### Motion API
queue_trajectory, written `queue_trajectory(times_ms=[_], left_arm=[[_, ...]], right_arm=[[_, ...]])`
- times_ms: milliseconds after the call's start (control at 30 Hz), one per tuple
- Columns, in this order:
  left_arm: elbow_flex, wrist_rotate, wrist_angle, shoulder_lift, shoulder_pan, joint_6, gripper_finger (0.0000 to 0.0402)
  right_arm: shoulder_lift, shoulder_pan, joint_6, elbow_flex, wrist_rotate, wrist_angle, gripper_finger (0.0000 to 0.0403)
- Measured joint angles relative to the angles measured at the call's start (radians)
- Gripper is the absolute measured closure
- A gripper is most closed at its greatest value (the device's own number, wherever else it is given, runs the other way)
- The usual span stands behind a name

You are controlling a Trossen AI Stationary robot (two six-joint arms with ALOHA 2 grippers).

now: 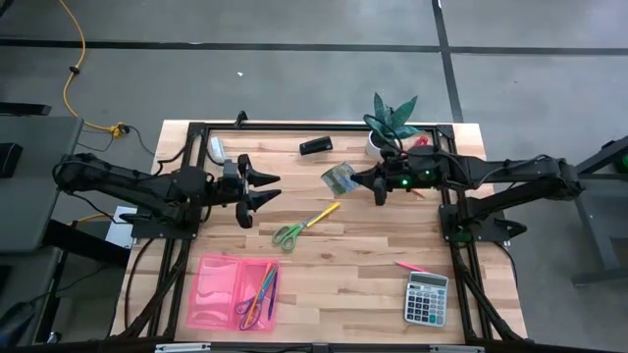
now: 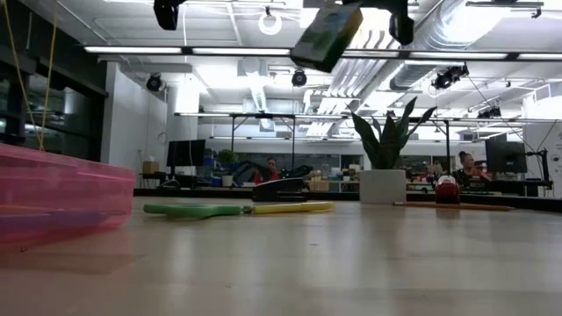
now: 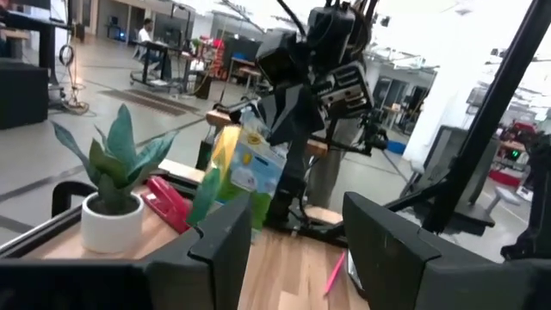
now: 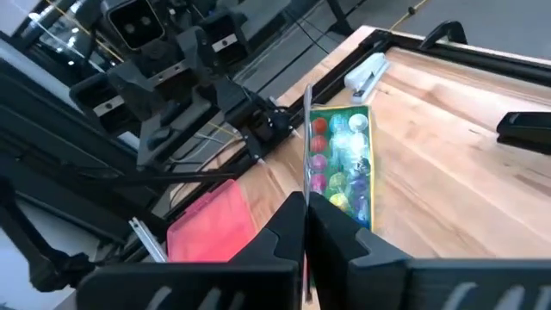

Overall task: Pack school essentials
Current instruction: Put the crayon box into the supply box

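The right gripper (image 1: 361,179), right of the frame's centre in the high view, has its fingers clamped on the small green-blue box (image 1: 340,177), held clear above the counter (image 1: 373,257). The left gripper (image 1: 263,188), at centre-left, hangs with fingers spread and empty. Below the box lie the green-handled scissors (image 1: 289,233) with yellow blades (image 1: 321,215). The pink tray (image 1: 211,290) at lower left holds purple-handled scissors (image 1: 245,311) and pencils (image 1: 265,291). A grey calculator (image 1: 427,298) sits lower right, a potted plant (image 1: 391,122) upper right, a black stapler (image 1: 316,146) and a white stapler (image 1: 216,148) along the top.
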Motion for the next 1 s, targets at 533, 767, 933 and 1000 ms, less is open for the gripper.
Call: queue_trajectory(times_ms=[533, 767, 933, 1000], left_arm=[[0.024, 0.086, 0.004, -0.042, 0.0, -0.023, 0.0229], [0.032, 0.051, 0.0, -0.118, 0.001, -0.023, 0.0229], [0.032, 0.056, -0.002, -0.127, 0.0, -0.025, 0.0229], [0.032, 0.062, -0.002, -0.127, 0.0, -0.024, 0.0229]], right_arm=[[0.155, 0.064, 0.005, 0.007, -0.107, 0.039, 0.0403], [0.337, 0.178, 0.049, 0.007, -0.113, 0.237, 0.0403], [0.47, 0.251, 0.142, 0.007, -0.078, 0.469, 0.0403], [0.523, 0.274, 0.196, 0.007, -0.036, 0.563, 0.0403]])
